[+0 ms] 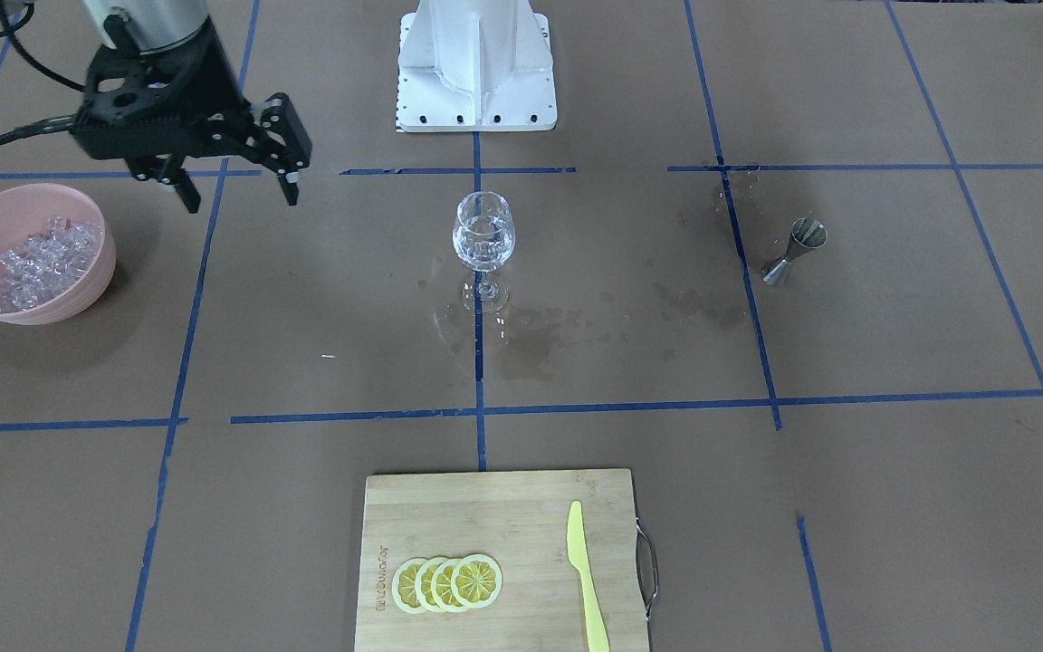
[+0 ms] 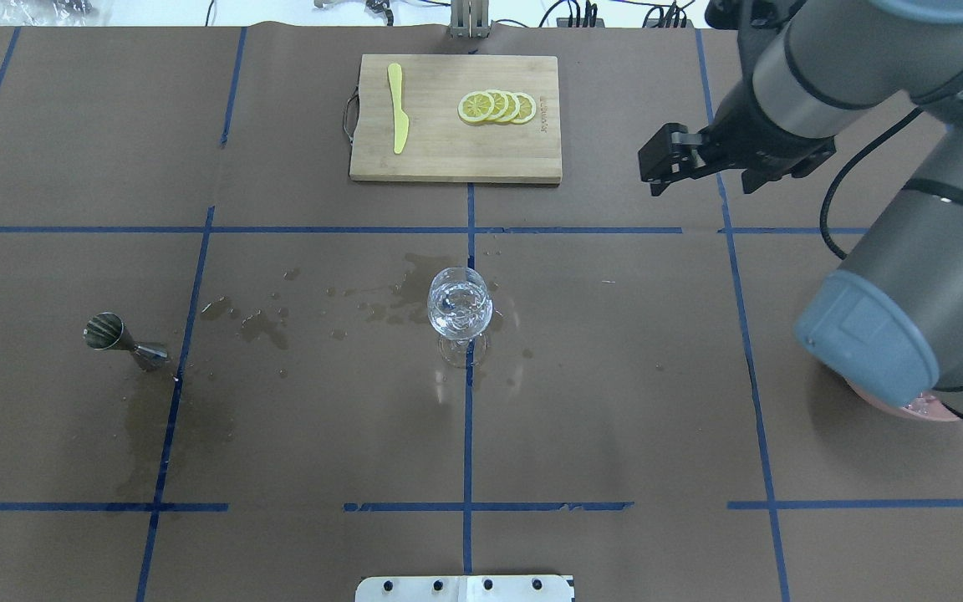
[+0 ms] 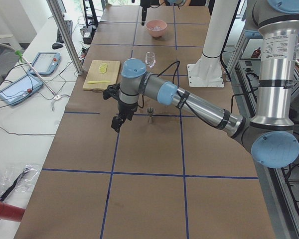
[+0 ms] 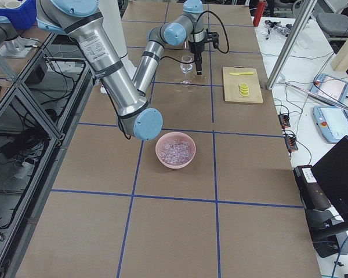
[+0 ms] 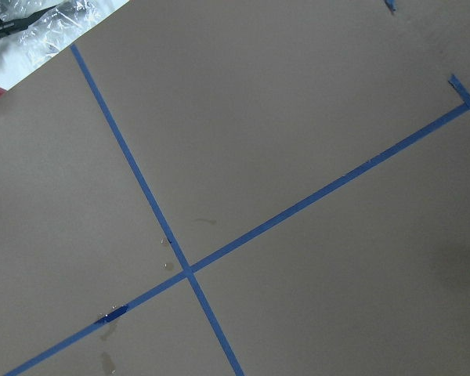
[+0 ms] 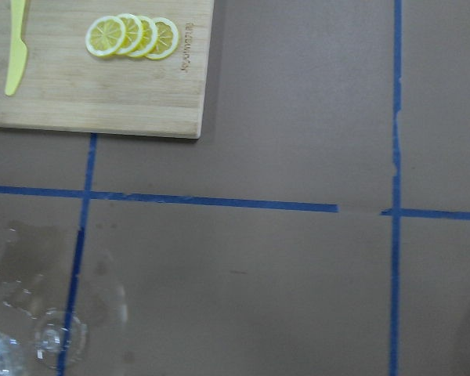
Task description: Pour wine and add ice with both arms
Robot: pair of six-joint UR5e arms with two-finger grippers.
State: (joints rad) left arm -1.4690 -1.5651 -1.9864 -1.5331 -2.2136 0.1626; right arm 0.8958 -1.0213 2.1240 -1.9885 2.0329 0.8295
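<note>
A wine glass (image 1: pixel 483 240) stands at the table's middle with clear glittery contents; I cannot separate liquid from ice in it. It also shows in the overhead view (image 2: pixel 460 305). The ice (image 1: pixel 37 263) fills a pink bowl (image 1: pixel 87 288). My right gripper (image 1: pixel 239 192) hangs open and empty above the table, between the bowl and the glass; it also shows in the overhead view (image 2: pixel 703 180). My left gripper (image 3: pixel 116 123) shows well only in the exterior left view, raised near the steel jigger (image 3: pixel 150 113); it is open.
The jigger (image 1: pixel 793 252) stands apart from the glass. Wet patches (image 1: pixel 531 340) lie around the glass and the jigger. A wooden cutting board (image 1: pixel 485 516) on the operators' side holds lemon slices (image 1: pixel 447 582) and a yellow knife (image 1: pixel 585 580). The white base block (image 1: pixel 476 68) stands behind the glass.
</note>
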